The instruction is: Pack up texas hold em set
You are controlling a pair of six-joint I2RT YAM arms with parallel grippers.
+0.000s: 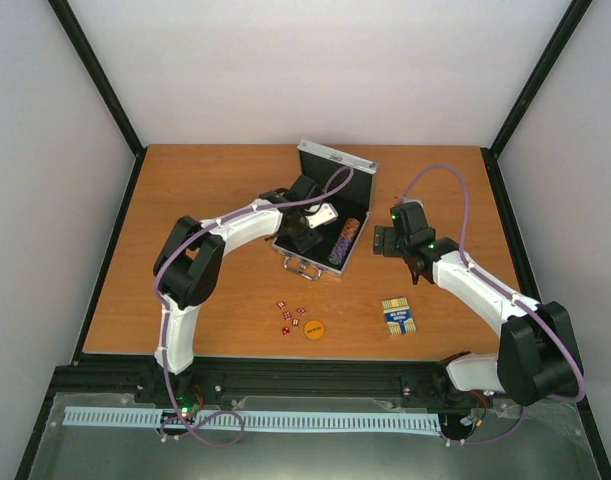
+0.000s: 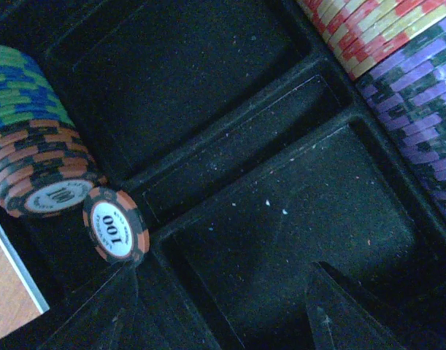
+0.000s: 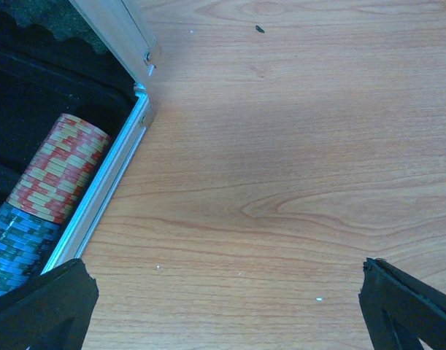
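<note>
My left hand (image 2: 223, 270) half-open inside case (image 1: 335, 160), empty, chip (image 2: 115, 224) on edge beside it, right hand (image 3: 224, 268) wide open, empty, handle (image 1: 303, 266) facing near

The wooden table (image 1: 185, 200) carries the open silver case (image 1: 337, 157) just toward 12 o'clock of centre, a loose cluster of what appear to be five red dice (image 1: 291, 316) at 7 o'clock, the orange disc (image 1: 314, 328) beside them at 6 o'clock, and the card deck (image 1: 397, 316) at 4 o'clock.

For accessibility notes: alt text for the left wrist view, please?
An orange 100 chip sits at the end of a chip row in the case's black lining, just ahead of the open left gripper. A second chip row lies top right.
</note>
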